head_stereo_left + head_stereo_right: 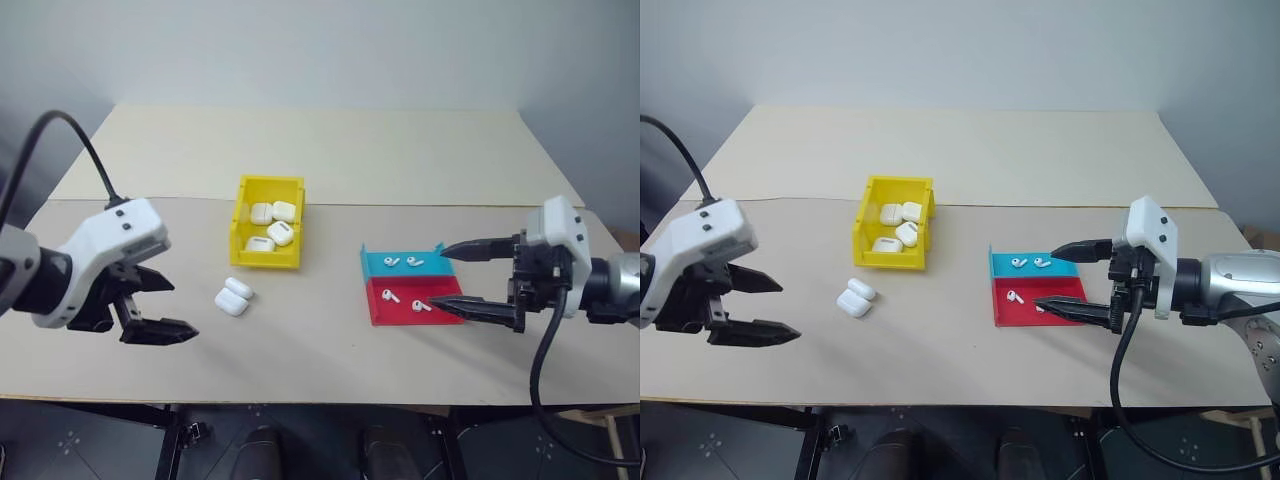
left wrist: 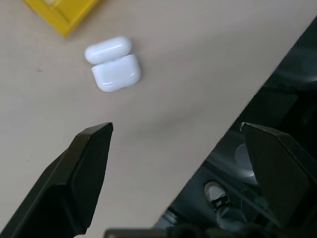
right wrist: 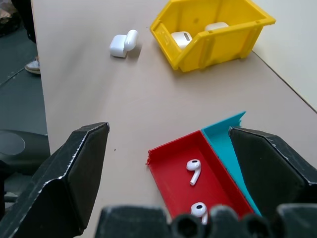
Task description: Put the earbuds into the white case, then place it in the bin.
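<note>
**Both grippers spread wide, nothing picked up yet**

The white case (image 1: 232,297) lies with its lid flipped back on the table (image 1: 320,350), just near of the yellow bin (image 1: 267,221), which already holds several cases like it. The earbuds (image 1: 402,262) lie to the right, two in the blue tray (image 1: 372,262) and two in the red tray (image 1: 378,308).

The right gripper (image 1: 462,279) hovers beside the trays, jaws released and empty; the left gripper (image 1: 158,305) hangs released left of the case.

I'd say the right should come down over one bud, pinch its stem gently, and lift straight, since such glossy bits slip easily.

No brand, label or writing is readable anywhere.
</note>
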Robot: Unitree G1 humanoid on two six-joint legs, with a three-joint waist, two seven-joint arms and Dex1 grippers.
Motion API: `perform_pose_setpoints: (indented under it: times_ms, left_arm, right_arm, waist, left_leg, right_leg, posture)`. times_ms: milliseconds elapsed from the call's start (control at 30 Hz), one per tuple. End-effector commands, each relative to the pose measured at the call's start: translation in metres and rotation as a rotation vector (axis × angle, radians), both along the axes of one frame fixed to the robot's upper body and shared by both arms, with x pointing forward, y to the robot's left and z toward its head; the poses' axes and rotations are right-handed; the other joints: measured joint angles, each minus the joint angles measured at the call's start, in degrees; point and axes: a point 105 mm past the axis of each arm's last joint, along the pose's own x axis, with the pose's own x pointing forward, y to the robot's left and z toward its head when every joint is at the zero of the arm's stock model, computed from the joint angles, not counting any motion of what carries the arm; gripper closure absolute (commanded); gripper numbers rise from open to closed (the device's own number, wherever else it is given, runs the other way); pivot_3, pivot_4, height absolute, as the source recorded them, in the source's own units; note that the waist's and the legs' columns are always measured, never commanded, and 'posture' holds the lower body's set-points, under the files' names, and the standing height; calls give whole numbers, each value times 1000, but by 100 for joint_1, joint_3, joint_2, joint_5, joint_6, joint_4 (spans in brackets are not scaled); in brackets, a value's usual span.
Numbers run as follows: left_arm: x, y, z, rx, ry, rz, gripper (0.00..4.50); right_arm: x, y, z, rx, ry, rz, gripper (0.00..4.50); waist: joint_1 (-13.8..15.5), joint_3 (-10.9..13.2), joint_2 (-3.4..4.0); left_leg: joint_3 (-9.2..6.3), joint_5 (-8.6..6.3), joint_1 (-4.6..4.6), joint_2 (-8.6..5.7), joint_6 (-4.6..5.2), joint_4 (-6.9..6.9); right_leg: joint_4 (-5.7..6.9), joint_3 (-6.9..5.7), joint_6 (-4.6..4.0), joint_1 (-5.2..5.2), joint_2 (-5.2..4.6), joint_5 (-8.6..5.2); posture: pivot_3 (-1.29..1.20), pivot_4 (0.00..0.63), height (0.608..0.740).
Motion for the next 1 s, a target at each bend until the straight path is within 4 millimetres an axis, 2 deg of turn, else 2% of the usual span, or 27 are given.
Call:
perform_pose_setpoints:
  times_ms: [33, 133, 300, 400, 533, 1000]
  left_arm:
    - [20, 3, -11, 33, 75, 109, 0]
    - [46, 2, -22, 62, 119, 177, 0]
    - [67, 4, -36, 167, 172, 248, 0]
    - [76, -3, -40, 194, 190, 243, 0]
    - [83, -16, -48, 212, 234, 213, 0]
    - [90, -27, -82, 266, 293, 199, 0]
  right_arm:
    - [-5, 3, 8, -8, -51, 5, 28]
    - [-6, 6, 8, -9, -57, 5, 28]
    - [-11, 12, 7, -10, -77, 11, 28]
    - [-15, 15, 7, -4, -85, 13, 28]
    - [-17, 18, 5, -5, -85, 11, 28]
    - [-26, 20, 5, -4, -80, 13, 28]
  waist:
    - [45, 0, -3]
    - [64, -2, -9]
    - [23, -1, -13]
    - [32, -1, -13]
    - [39, -1, -13]
    - [33, -1, -13]
  left_leg:
    - [-1, 0, 1, 0, 0, 0]
    - [-5, 0, 1, -3, 0, 10]
    - [-6, -1, -16, -3, 1, 8]
    - [-6, 0, -35, -3, 1, 9]
    - [-6, 1, -46, -3, -1, 20]
    - [-7, 1, -48, -3, -1, 23]
  right_leg:
    - [0, 0, -1, 3, 0, 0]
    - [0, 3, 0, 10, -2, 1]
    - [-7, 3, 0, -6, -1, 1]
    - [-4, 3, 0, -25, -1, 1]
    - [0, 3, 0, -35, -2, 1]
    - [3, 4, 1, -37, -2, 1]
  posture:
    - [0, 150, 740]
    - [0, 150, 740]
    - [0, 150, 740]
    - [0, 150, 740]
    - [0, 150, 740]
    - [0, 150, 740]
